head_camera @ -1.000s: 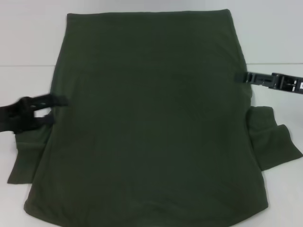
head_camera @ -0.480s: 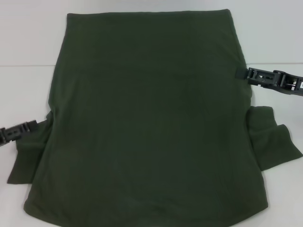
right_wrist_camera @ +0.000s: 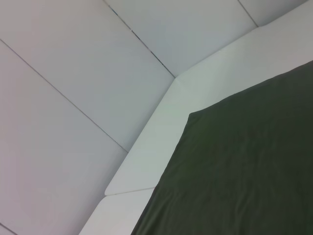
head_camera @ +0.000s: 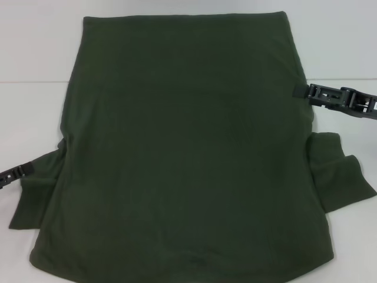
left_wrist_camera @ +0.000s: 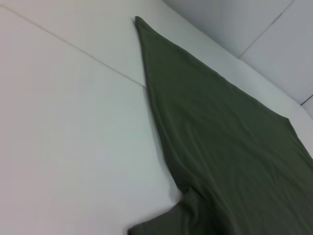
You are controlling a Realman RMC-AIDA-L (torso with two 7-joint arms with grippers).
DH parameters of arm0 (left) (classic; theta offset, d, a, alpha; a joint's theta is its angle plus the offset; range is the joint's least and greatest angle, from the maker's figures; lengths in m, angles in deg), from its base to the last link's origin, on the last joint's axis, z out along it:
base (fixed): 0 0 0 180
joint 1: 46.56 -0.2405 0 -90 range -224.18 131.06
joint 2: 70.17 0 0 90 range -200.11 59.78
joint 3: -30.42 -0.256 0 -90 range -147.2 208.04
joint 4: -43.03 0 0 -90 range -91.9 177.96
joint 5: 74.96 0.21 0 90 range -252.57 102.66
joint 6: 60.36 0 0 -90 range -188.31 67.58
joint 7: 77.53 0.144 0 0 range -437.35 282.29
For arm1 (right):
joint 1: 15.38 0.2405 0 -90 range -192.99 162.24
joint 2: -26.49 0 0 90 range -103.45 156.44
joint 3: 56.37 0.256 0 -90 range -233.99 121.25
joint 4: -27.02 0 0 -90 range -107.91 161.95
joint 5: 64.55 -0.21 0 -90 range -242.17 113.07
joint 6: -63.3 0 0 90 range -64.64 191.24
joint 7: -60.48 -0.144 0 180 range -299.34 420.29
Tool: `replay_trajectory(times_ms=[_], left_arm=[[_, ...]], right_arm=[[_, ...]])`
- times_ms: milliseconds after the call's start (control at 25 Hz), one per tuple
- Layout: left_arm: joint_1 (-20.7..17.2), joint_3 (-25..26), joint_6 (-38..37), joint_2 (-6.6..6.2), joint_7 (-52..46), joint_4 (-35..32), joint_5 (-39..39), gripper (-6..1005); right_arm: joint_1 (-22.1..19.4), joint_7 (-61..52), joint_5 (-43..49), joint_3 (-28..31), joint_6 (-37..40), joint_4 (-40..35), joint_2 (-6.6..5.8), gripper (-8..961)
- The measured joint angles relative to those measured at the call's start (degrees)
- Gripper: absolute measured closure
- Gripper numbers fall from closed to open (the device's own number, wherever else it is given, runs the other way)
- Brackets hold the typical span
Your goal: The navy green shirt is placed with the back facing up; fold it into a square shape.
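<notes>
Plain dark olive-green shirt [head_camera: 188, 147]

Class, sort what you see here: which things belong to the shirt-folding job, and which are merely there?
Part of the job:
navy green shirt, spread flat
left gripper, at its left sleeve
right gripper, at its right edge

Merely there:
white table

The right gripper [head_camera: 310, 92] is dark grey and black. It is long and flat, made of blocky parts joined in a row. It has small holes and cut-out gaps, with little white marks farther back. The left gripper [head_camera: 25, 169] is a thin dark grey bar with tiny pale dots like screws.
</notes>
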Motion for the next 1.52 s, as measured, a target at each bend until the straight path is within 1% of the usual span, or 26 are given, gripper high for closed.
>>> replay_trajectory(times_ms=[160,360,480,760,1000,1280,1520], left_arm=[[0.11,-0.28,0.96,0.5,0.17,0.17,0.49,66],[0.43,-0.4,1.57,1.66,0.75,0.57,0.55,66],[0.39,-0.48,1.0,1.93,0.79,0.74,0.65,66],[-0.71,-0.35,-2.46,1.79,0.52,0.95,0.45,66],[-0.38,-0.43,-2.4,1.49,-0.45,1.02,0.83,67],[-1.1,-0.14,-2.69,1.37,-2.07,0.87,0.52,67],[0.98,-0.39,-2.14,1.31,-2.06,1.02,0.58,67]], right_arm=[[0.02,0.0,0.0,0.01,-0.01,0.0,-0.02,11],[0.04,0.01,0.0,0.01,-0.01,0.0,-0.02,11],[-0.17,0.0,0.0,0.06,0.0,0.0,-0.04,11],[-0.57,0.0,-0.03,0.67,0.03,0.0,-0.12,11],[-0.58,0.0,-0.08,0.78,0.13,0.0,-0.11,11],[-0.58,0.0,-0.17,1.15,0.06,0.0,-0.11,12],[-0.57,0.0,-0.18,1.37,-0.02,0.0,-0.11,12]])
